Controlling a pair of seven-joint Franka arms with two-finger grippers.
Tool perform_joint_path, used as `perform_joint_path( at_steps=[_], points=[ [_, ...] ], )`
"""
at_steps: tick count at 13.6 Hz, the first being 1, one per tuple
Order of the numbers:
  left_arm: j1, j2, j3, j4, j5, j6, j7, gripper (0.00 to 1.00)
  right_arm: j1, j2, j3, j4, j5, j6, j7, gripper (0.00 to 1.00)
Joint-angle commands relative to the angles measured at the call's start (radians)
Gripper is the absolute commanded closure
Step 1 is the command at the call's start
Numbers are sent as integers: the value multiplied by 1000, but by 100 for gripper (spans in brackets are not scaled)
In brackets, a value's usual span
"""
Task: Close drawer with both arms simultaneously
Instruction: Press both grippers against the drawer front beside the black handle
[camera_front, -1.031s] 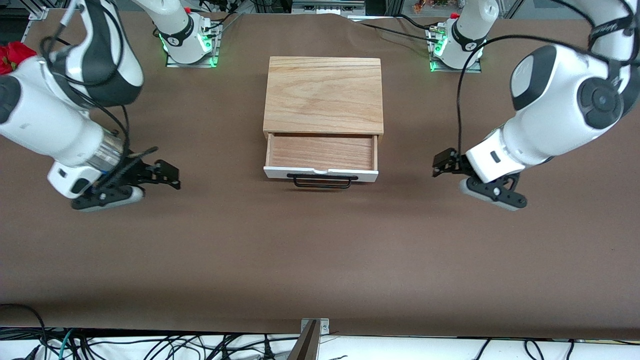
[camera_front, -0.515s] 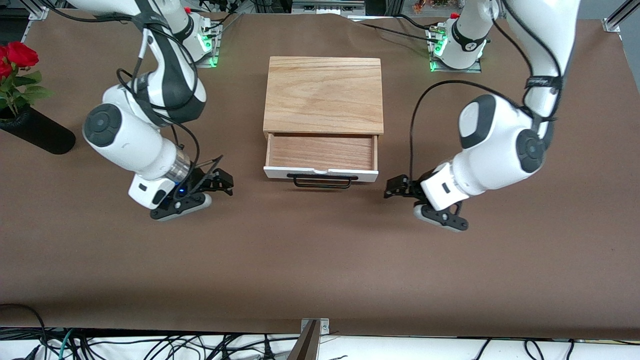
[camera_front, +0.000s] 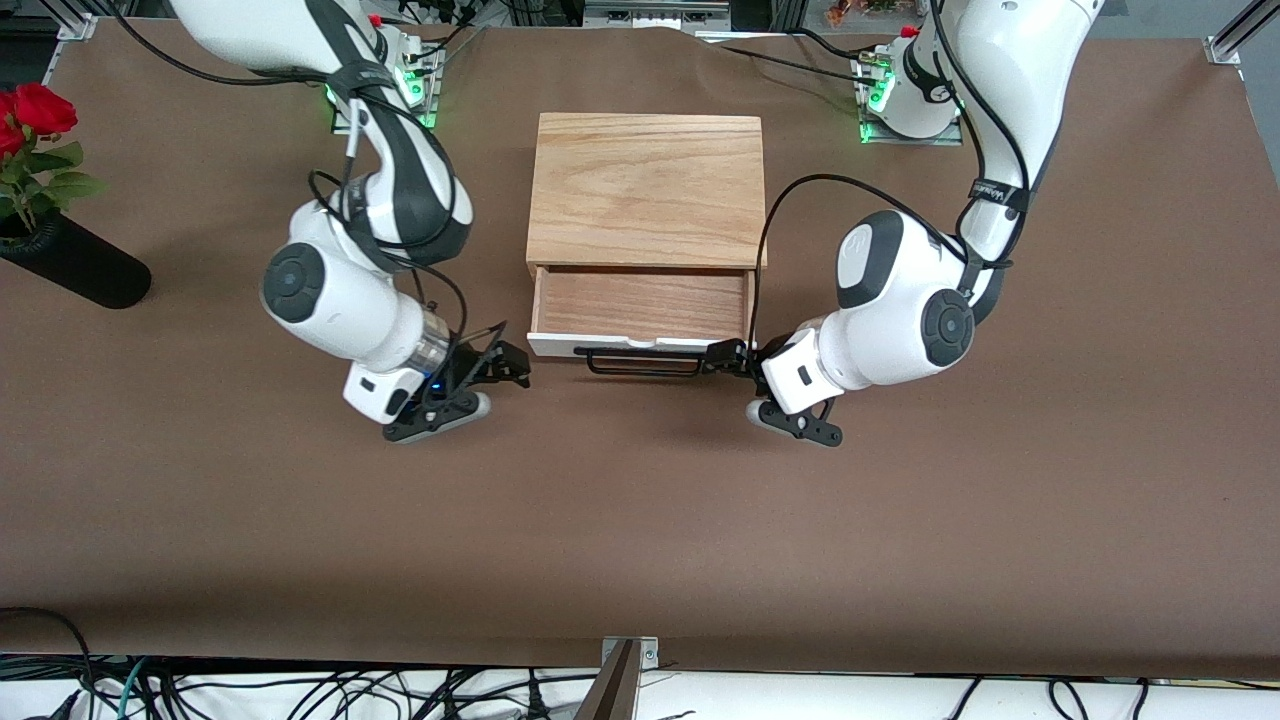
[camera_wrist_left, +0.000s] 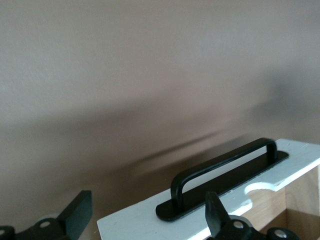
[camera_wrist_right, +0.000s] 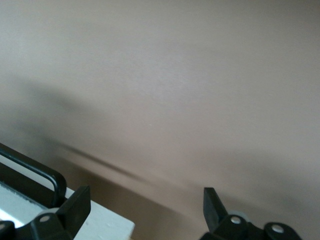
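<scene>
Both pincers — left pincer (camera_front: 722, 357), right pincer (camera_front: 508, 368) — now flank open drawer (camera_front: 642, 312)

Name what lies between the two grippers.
In the front view, the drawer's white front panel and long black wire handle lie between left gripper and right gripper.

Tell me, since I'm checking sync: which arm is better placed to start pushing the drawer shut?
Left, probably. The left hand is already at the drawer front's corner by the handle. The right hand, also open, sits just off its corner.

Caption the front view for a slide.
Both open grippers, left and right, flank the open drawer's white front, one at each end of its handle.
</scene>
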Motion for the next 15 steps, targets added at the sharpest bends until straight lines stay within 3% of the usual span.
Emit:
perform_joint_path(
  at_steps=[1, 9, 15],
  points=[
    [-19, 6, 7, -18, -28, 4, -1, 0, 40, 38, -6, 19, 20, 50, 0, 0],
    [-33, 23, 4, -35, -58, 4, -1, 0, 70, 46, -6, 17, 20, 32, -5, 0],
    [-33, 28, 2, -35, -60, 0, 0, 0, 79, 40, -6, 17, 20, -63, -5, 0]
  ],
)
